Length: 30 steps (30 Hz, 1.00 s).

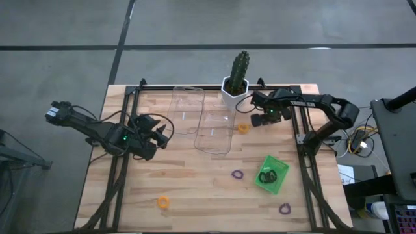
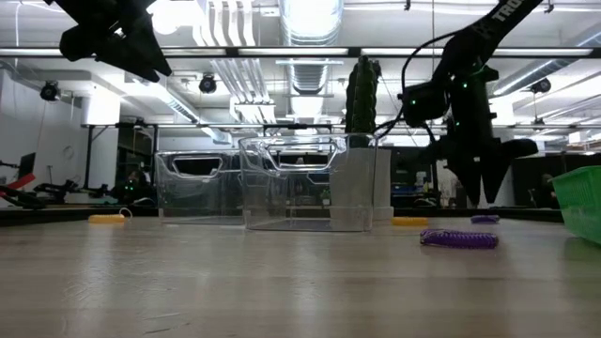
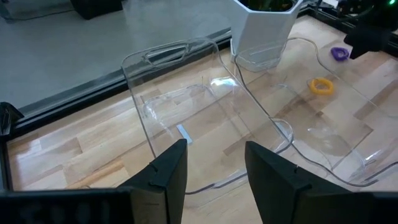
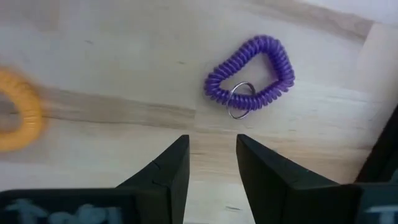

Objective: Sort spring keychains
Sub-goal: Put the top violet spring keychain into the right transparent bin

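Note:
Small coiled keychains lie flat on the wooden table. One orange (image 1: 243, 128) sits beside the clear trays, one purple (image 1: 238, 174) mid-table, one orange (image 1: 163, 202) and one purple (image 1: 284, 208) near the front edge. A black one (image 1: 268, 175) lies in the green tray (image 1: 278, 184). My right gripper (image 4: 212, 155) is open, pointing down above the table, close to a purple keychain (image 4: 252, 74) with a metal ring. An orange one (image 4: 18, 109) lies off to the side. My left gripper (image 3: 216, 165) is open and raised, facing the clear trays.
Two clear plastic trays (image 1: 187, 107) (image 1: 218, 132) stand side by side at the table's middle far part. A white pot with a cactus (image 1: 235, 84) stands at the far edge, just beside my right gripper (image 1: 263, 119). Black frame rails run along the table's sides.

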{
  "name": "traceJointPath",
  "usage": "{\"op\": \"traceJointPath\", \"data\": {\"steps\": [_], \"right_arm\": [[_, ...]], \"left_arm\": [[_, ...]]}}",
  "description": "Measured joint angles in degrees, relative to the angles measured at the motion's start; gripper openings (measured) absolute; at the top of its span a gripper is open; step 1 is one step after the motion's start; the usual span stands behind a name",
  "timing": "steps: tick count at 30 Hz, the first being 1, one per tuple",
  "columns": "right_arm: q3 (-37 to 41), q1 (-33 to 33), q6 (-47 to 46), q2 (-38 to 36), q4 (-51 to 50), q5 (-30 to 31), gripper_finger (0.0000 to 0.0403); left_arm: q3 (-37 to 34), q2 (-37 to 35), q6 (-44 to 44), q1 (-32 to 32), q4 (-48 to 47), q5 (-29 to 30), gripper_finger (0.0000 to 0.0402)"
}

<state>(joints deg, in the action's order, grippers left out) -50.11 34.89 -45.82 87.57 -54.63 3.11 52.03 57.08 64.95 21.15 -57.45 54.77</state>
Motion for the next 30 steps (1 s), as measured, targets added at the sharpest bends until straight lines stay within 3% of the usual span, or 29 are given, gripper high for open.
{"op": "traceJointPath", "data": {"steps": [8,30], "right_arm": [[0.04,0.63,-3.82,-2.83,0.0,6.73,0.0128],[0.57,3.45,-6.72,7.57,-1.02,7.82,0.0127]], "left_arm": [[0.0,0.0,0.0,0.02,0.0,-0.01,0.0153],[0.0,0.0,1.07,-0.01,0.33,-0.05,0.0153]]}}
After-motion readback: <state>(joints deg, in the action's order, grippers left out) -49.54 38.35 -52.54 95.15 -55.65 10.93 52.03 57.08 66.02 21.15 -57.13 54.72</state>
